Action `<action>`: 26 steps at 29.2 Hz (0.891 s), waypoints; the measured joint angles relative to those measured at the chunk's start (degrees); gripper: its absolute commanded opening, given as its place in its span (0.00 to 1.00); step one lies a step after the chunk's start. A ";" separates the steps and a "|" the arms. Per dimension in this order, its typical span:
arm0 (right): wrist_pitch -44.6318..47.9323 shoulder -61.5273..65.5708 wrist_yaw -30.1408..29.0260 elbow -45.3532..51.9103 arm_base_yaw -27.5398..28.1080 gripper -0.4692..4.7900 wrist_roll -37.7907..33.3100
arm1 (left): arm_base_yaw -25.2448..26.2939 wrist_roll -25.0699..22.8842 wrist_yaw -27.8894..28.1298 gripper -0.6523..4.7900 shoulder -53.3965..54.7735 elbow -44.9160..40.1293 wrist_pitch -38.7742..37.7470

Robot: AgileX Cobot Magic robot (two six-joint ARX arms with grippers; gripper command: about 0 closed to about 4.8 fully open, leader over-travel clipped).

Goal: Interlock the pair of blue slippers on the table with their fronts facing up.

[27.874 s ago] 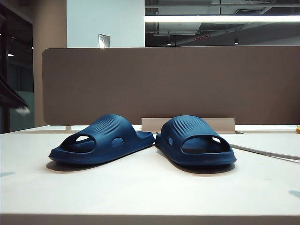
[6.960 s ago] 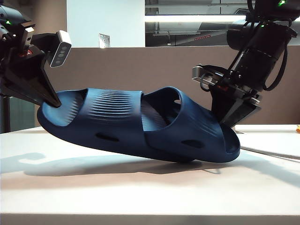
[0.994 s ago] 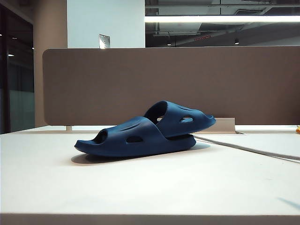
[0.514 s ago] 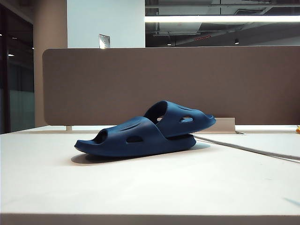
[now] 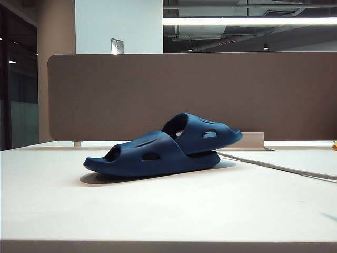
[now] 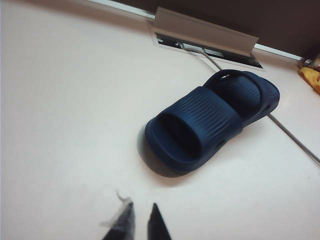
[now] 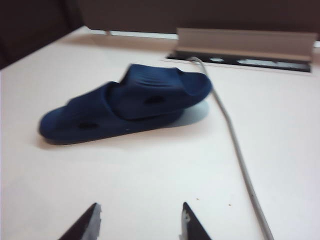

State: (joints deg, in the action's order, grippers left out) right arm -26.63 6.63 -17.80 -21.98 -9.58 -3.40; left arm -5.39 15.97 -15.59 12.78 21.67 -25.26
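We find no readable text, label, brand, number or sign on anything in these views.

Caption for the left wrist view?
Interlocked pair of blue slippers resting on the table, left hand nearly shut, apart from them.

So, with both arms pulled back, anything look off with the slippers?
Nothing stands out. The pair of blue slippers lies nested, straps up, on the table, untouched. The left gripper is nearly shut, the right gripper open; both are empty.

Matt foam-like ribbed blue slippers [image 5: 158, 150]; smooth matt cream table [image 5: 168, 211].
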 measured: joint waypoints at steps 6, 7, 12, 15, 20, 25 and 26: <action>3.61 0.02 0.15 4.02 -0.02 0.13 -0.68 | 0.00 2.27 0.09 0.11 0.02 -1.68 1.11; 4.17 0.00 0.15 4.48 -0.02 0.13 -1.20 | 0.00 2.62 0.13 0.11 0.02 -1.79 1.11; 9.40 -0.04 0.13 6.75 -0.02 0.13 -2.58 | -0.02 3.91 0.11 0.11 0.02 -2.32 2.45; 12.87 -0.13 0.04 8.52 -0.02 0.13 -2.80 | -0.02 4.31 0.22 0.11 0.02 -2.32 4.20; 16.87 -0.15 0.02 10.54 -0.02 0.13 -3.21 | -0.02 4.24 0.24 0.11 0.00 -4.46 9.03; 19.65 -0.15 0.02 13.35 -0.02 0.13 -3.15 | -0.02 2.36 0.24 0.11 0.04 -8.81 14.27; 20.35 -0.15 0.02 14.21 -0.02 0.13 -3.13 | -0.02 1.01 0.24 0.11 0.04 -9.31 15.58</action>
State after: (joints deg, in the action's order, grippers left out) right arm -6.28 6.48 -17.78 -7.77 -9.61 -6.52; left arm -5.41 16.97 -15.35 12.82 12.36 -9.67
